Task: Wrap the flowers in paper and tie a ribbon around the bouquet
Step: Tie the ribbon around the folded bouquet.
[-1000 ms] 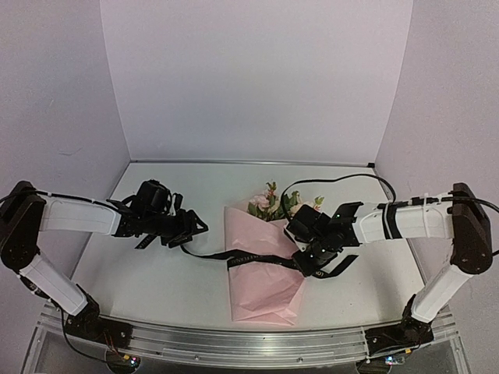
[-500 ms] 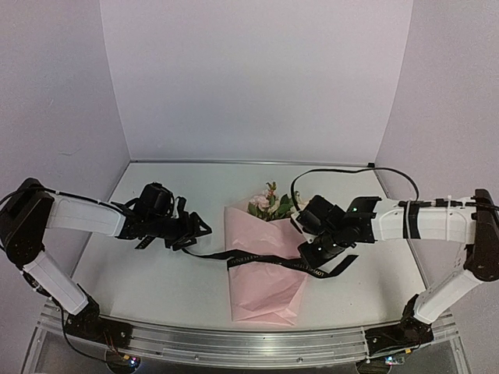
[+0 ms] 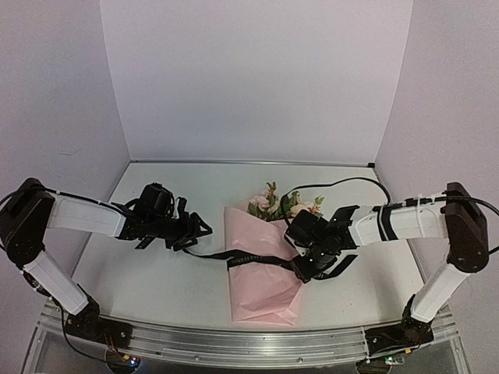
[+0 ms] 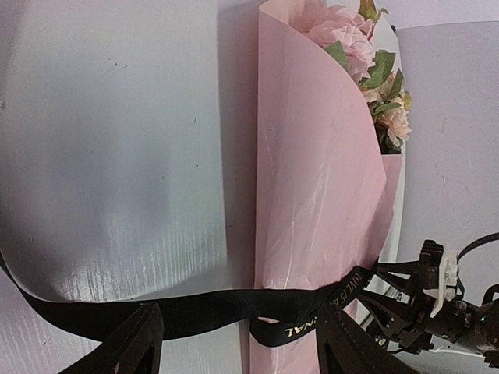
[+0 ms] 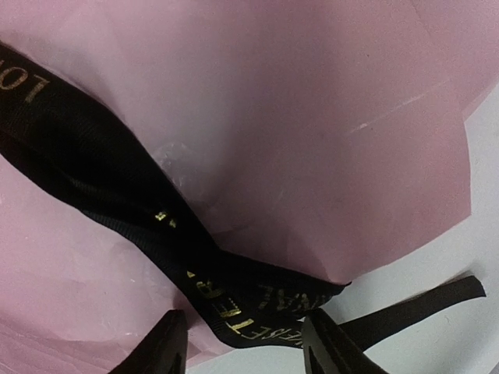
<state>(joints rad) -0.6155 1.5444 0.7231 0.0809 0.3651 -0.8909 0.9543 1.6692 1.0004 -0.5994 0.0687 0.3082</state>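
A slim cone-shaped bouquet [image 3: 261, 273] lies near the middle of the surface [image 3: 156, 288], its narrow end toward the arm bases. Its light pink, crinkly wrapping paper [image 4: 312, 171] is rolled around the pale pink and cream flowers [image 3: 269, 202], which show with green leaves at the wide far end. A narrow black fabric ribbon [image 3: 253, 257] crosses the cone about halfway along and overlaps itself at the right edge.

The left end effector [image 4: 242, 351] is just left of the bouquet, fingers wide apart, with the ribbon running across the gap. The right end effector [image 5: 245, 351] sits at the cone's right edge, fingers parted around the ribbon crossing, not pinching it.

The surface is matt pale grey, enclosed by plain pale lilac walls [image 3: 257, 78] on three sides, with an aluminium rail [image 3: 249, 339] along the near edge.

The ribbon carries gold capitals: "LO" and "NAL" can be read, the rest being folded or too small.
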